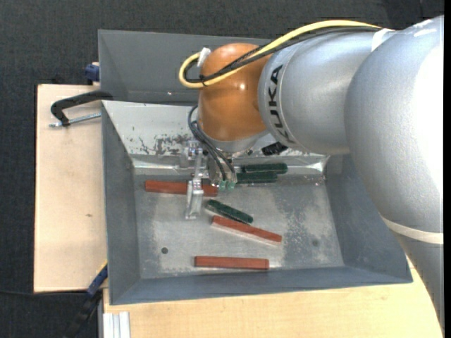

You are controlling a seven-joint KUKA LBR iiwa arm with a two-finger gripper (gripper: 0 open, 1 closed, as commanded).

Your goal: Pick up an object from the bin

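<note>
My gripper (193,201) hangs below the orange wrist cover, low over the left middle of the bin floor. It stands right at a flat red stick (164,186) that lies crosswise, and it hides a part right of the stick's middle. Whether it touches the stick I cannot tell. Just to its right lies a short dark green stick (231,213), tilted. A second red stick (247,229) lies slanted beside the green one.
A third red stick (231,263) lies flat near the bin's front wall. A longer dark green stick (261,172) rests along the back wall, partly under the arm. The arm covers the bin's right back part.
</note>
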